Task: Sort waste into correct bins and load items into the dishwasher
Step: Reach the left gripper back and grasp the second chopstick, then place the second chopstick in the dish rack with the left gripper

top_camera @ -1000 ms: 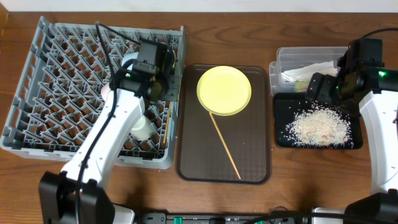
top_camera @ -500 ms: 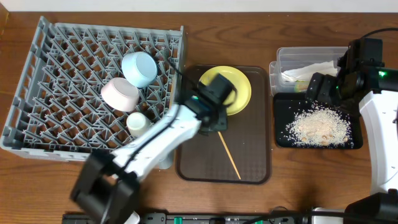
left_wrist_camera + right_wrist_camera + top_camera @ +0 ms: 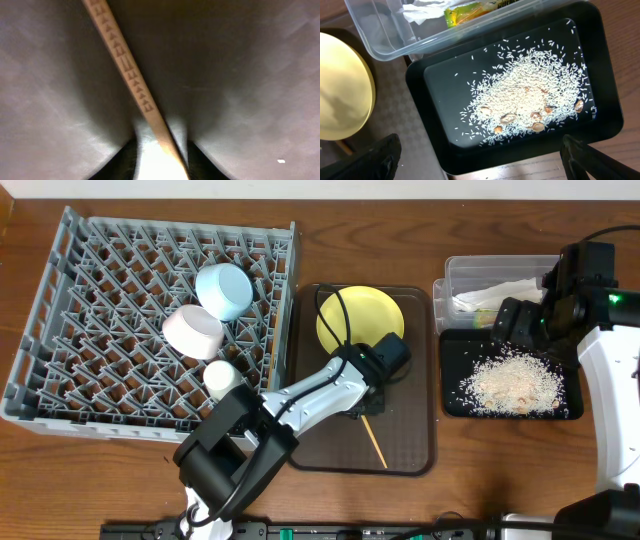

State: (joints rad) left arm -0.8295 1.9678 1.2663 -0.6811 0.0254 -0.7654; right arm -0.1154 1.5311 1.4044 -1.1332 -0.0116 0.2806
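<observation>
Biggest thing here is the grey rack (image 3: 60, 330), taking up the left side of the table. Just to its right sits the brown tray (image 3: 310, 440). Over on the right side, the black tray (image 3: 450, 405) lies nearest the front, with the clear tub (image 3: 470, 270) touching its far edge.

The left arm reaches across the brown tray. Its gripper (image 3: 161, 162) is right down at the tray floor, with one dark finger on each side of the chopstick (image 3: 125, 65). I honestly can't tell if it's pinching the stick or just straddling it, since the wrist view is too close and blown out there. The right gripper (image 3: 480, 170) hangs over the black tray with its fingers (image 3: 385, 155) spread wide and nothing between them.

The yellow plate (image 3: 360, 320) lies flat at the far end of the brown tray, and the left arm covers its near edge. In the rack, the blue bowl (image 3: 224, 290) is tipped on its side, and the pink bowl (image 3: 194, 332) is just in front of it, also tilted. The cup (image 3: 222, 377) sits near the rack's front right part.

From overhead, the chopstick pokes out from under the gripper toward the tray's front corner. The rice (image 3: 530, 95) is piled in the black tray with a few brownish bits mixed in. The napkin (image 3: 427, 7) and wrapper (image 3: 470, 12) are both in the tub.
</observation>
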